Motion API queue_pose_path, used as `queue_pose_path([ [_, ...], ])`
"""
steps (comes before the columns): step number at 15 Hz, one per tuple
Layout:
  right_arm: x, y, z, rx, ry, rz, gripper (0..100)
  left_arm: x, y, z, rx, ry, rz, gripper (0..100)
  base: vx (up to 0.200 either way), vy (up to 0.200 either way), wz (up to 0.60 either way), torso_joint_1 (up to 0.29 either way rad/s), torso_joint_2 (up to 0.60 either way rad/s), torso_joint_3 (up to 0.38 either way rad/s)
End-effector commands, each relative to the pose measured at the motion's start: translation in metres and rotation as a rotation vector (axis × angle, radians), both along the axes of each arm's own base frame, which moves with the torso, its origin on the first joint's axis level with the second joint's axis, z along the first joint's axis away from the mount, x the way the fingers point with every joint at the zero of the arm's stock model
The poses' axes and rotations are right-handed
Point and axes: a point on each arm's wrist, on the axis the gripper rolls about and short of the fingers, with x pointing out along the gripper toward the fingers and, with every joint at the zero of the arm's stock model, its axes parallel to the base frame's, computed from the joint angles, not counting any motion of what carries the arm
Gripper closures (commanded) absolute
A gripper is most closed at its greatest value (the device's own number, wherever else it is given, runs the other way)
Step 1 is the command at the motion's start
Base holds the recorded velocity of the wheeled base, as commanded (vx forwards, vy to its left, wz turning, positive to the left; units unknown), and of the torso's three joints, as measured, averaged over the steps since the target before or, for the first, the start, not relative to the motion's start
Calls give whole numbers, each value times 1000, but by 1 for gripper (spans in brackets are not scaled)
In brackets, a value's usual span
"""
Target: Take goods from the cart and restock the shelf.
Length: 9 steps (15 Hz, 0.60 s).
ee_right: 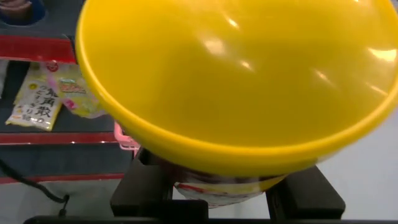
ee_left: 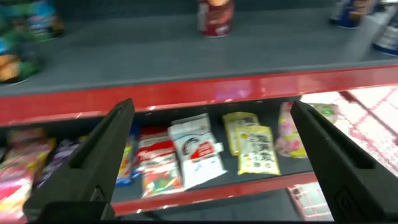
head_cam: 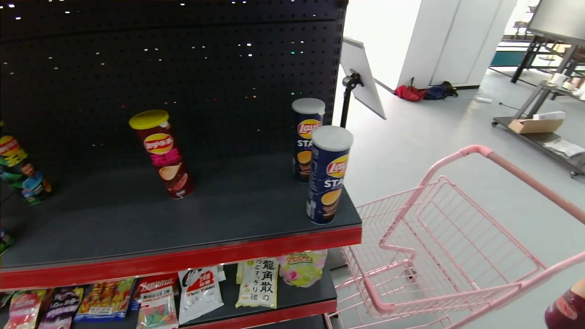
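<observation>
Five chip cans stand on the upper shelf (head_cam: 183,219): two green cans at the left end, a red can (head_cam: 162,153) near the middle, and a rear blue can (head_cam: 307,139) and a front blue can (head_cam: 329,176) at the right end, the front one at the shelf's edge. The pink cart (head_cam: 457,237) stands just beside that end. We see the right jaws clamped on a yellow-lidded can (ee_right: 236,81), close to the cart's handle. The left jaws stand apart, holding nothing, facing snack bags (ee_left: 193,152) on the lower shelf.
</observation>
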Motion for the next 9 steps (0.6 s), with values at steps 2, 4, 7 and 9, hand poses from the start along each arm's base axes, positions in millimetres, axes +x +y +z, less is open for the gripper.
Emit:
queue_pose_path([
  [2, -3, -1, -4, -1, -5, 1, 100, 0, 0, 0, 0, 0, 0, 0, 0, 0, 600, -2, 5, 5],
  [4, -11, -2, -15, -6, -14, 0, 100, 0, 0, 0, 0, 0, 0, 0, 0, 0, 0, 0, 0, 0],
  [7, -26, -5, -30, 14, -69, 2, 100, 0, 0, 0, 0, 0, 0, 0, 0, 0, 0, 0, 0, 0],
  [9, -34, -6, -41, 17, -91, 6, 100, 0, 0, 0, 0, 0, 0, 0, 0, 200, 0, 5, 2, 2],
])
